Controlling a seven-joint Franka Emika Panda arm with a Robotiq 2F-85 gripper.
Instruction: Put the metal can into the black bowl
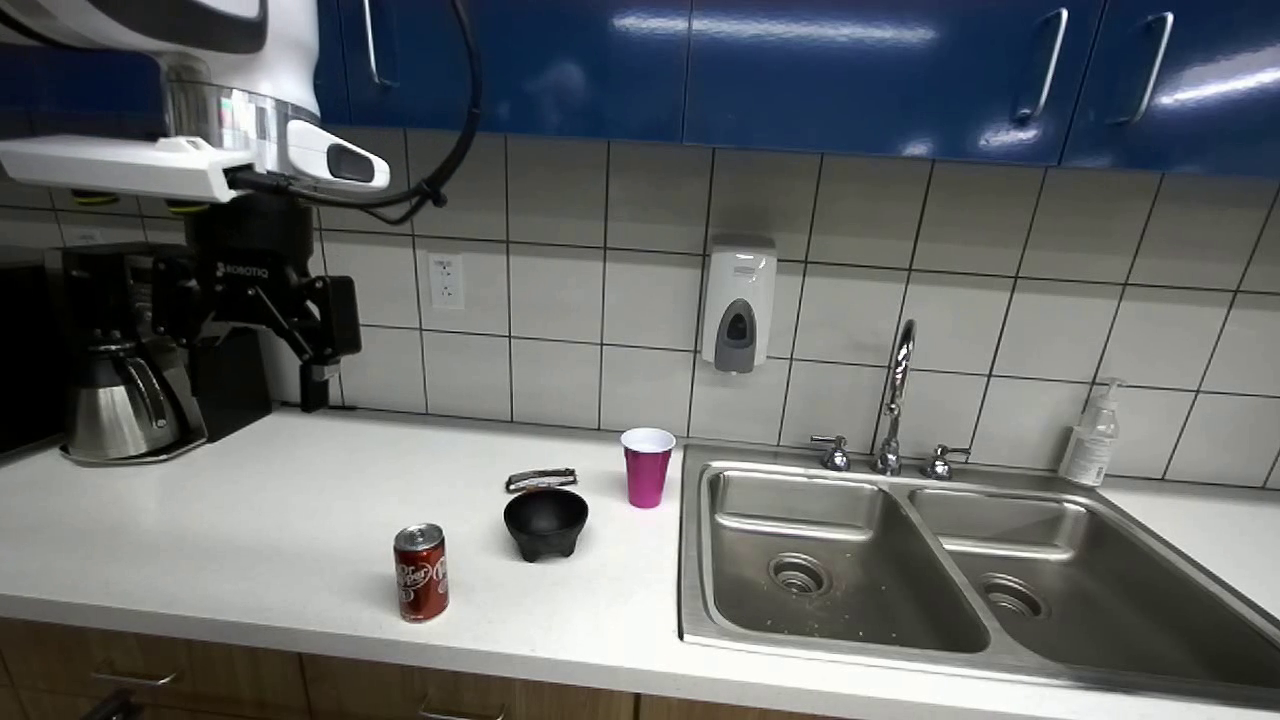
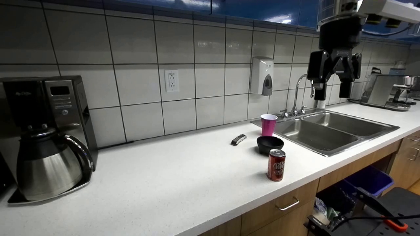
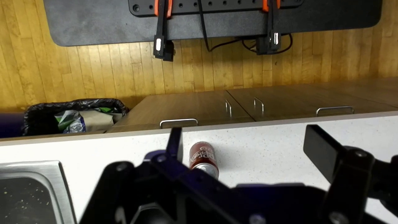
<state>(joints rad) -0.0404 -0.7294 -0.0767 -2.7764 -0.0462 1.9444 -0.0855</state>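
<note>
The metal can (image 1: 421, 578), red with a silvery top, stands upright on the counter near its front edge, and it also shows in an exterior view (image 2: 276, 166). In the wrist view the can (image 3: 203, 155) lies close to the left finger, its top partly hidden by the gripper. The black bowl (image 1: 545, 525) stands a little behind the can, and it shows in an exterior view (image 2: 269, 145); I cannot make it out in the wrist view. My gripper (image 1: 262, 382) is open and empty, high above the counter; it also shows elsewhere (image 2: 332, 92) (image 3: 245, 143).
A pink cup (image 1: 648, 470) and a small dark object (image 1: 541, 480) stand and lie behind the bowl. The steel sink (image 1: 850, 640) with its faucet (image 1: 897, 390) is beside them. A coffee maker (image 2: 52, 141) stands at the counter's far end. A soap dispenser (image 1: 738, 305) hangs on the wall.
</note>
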